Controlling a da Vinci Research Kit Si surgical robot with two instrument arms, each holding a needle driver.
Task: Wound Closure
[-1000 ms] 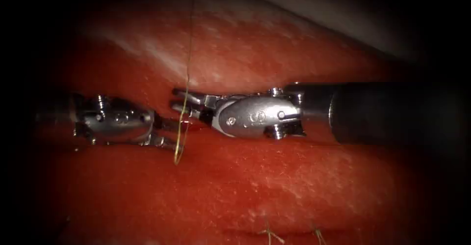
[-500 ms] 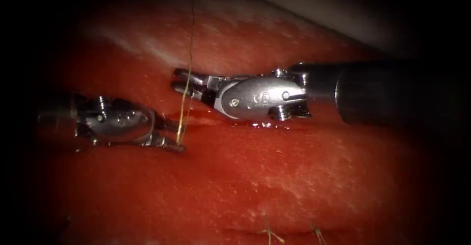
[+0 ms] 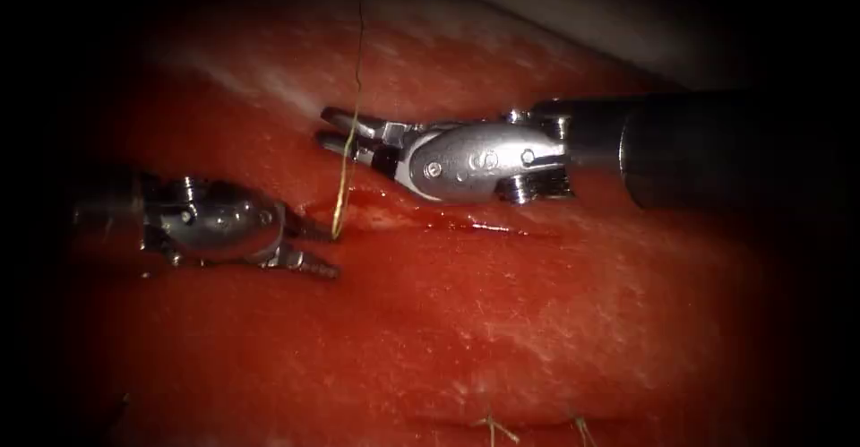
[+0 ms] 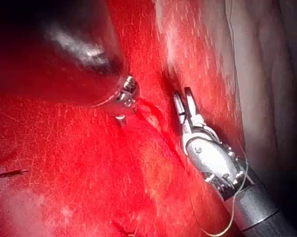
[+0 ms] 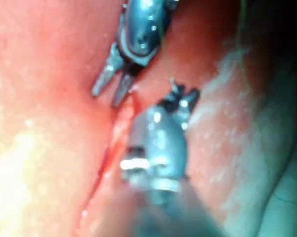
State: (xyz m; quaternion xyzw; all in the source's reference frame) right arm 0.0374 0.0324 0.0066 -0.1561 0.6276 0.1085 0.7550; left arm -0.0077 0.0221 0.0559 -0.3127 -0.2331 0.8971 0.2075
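The tissue [image 3: 502,322] has a cut [image 3: 448,223] running across it, wet with red fluid. My right tool [image 3: 324,127] comes in just above the cut, its jaws parted at the yellow thread [image 3: 345,187]. The thread runs up out of the picture and hangs down in a loop near the cut's left end. My left tool [image 3: 330,252] lies at that end with its jaws open and nothing between them. The left wrist view has the right tool [image 4: 184,101] beside the cut [image 4: 155,121], with thread [image 4: 237,197] trailing along its shaft. In the right wrist view the left tool [image 5: 111,86] stands open.
Cut ends of thread [image 3: 493,427] stick up from the tissue near the front edge, with another [image 3: 580,426] beside them. A pale surface [image 3: 627,26] lies beyond the tissue's far edge.
The right tool has risen from the cut and moved slightly right, drawing the thread upward. The loop's lower end has climbed from below the left tool's jaws to beside the upper jaw.
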